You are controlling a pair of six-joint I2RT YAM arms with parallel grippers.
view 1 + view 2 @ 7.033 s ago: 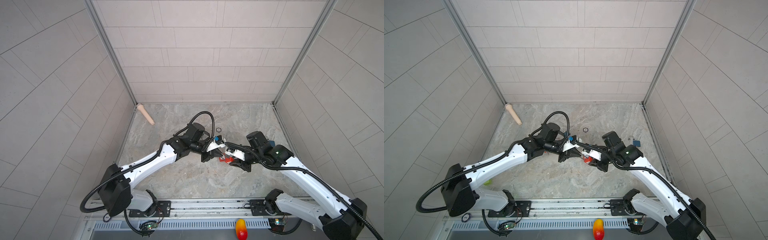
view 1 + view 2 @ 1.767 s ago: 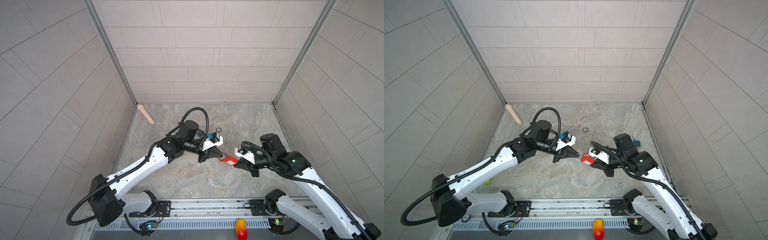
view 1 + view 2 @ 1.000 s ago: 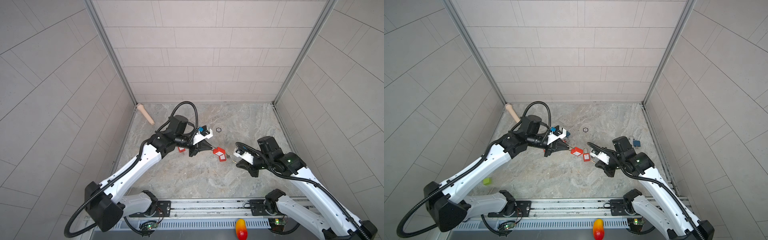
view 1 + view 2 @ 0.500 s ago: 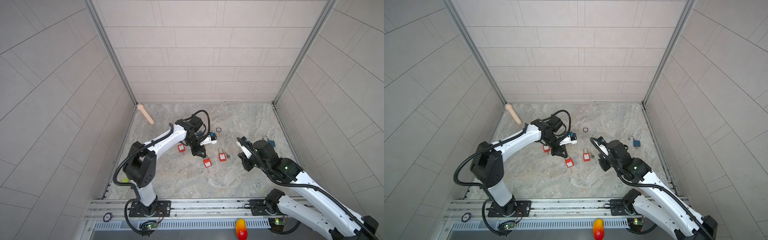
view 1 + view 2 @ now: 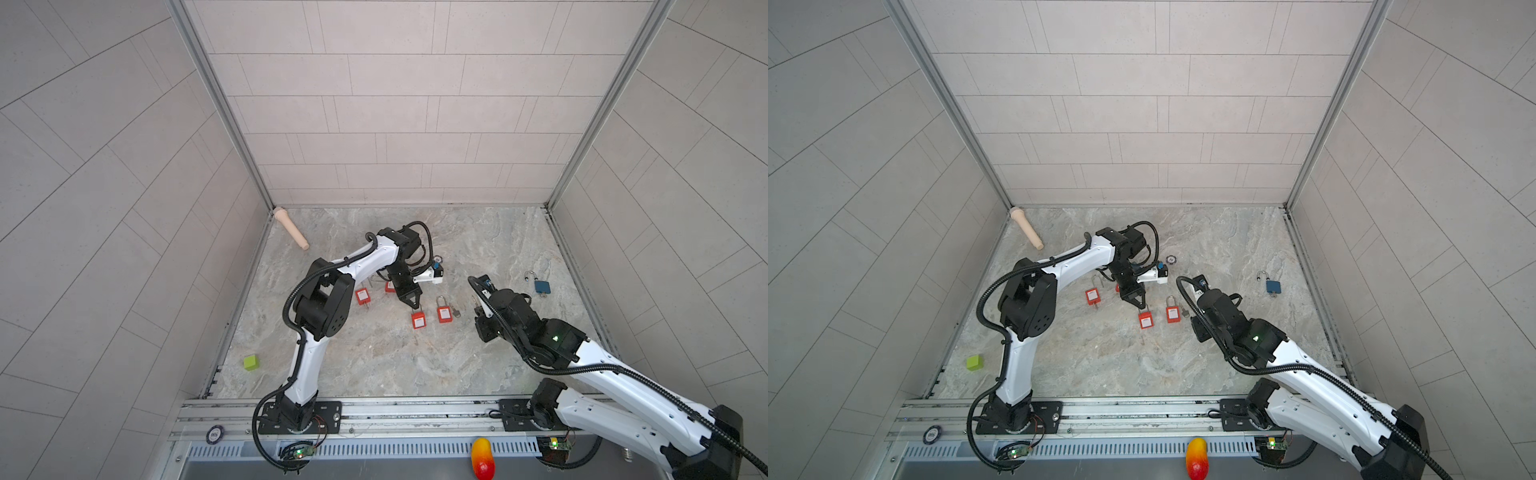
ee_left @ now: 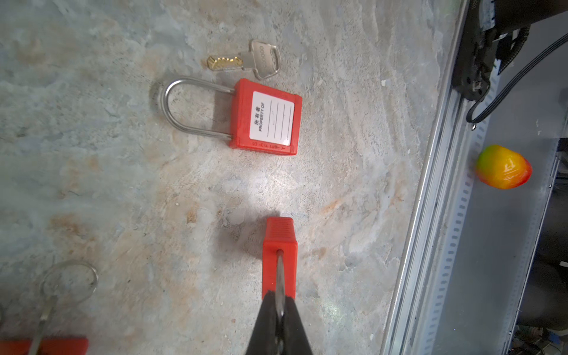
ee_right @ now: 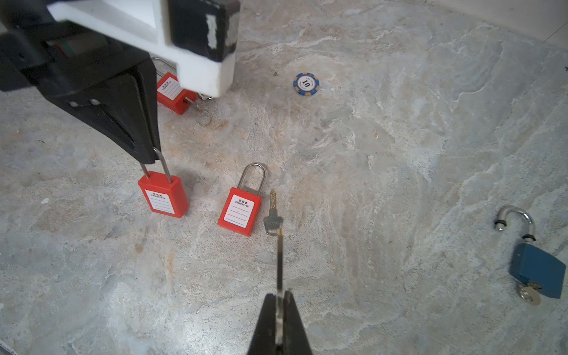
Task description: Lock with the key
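The left arm (image 5: 365, 262) bends down over the middle of the stone desk (image 5: 374, 361). Its left pincer (image 6: 279, 310) is clamped on the steel shackle (image 7: 164, 167) of an upright red padlock (image 6: 279, 246). The padlock looks stiff, weighty and slick, so the shackle is the surest hold. Just right, the low right pincer (image 7: 279, 307) pinches a thin, light key (image 7: 279, 261).

Poker chip (image 7: 306, 84), green cube (image 5: 251, 362), beige peg (image 5: 291, 229), mango (image 6: 503, 167).

Padlock (image 7: 163, 196): red, white label
Open padlock (image 7: 538, 270): blue
Loose key (image 6: 246, 60): silver, brass blade
Chip (image 7: 306, 83): blue-and-white
Cube (image 5: 251, 362): green
Desk (image 5: 415, 365): grey marbled
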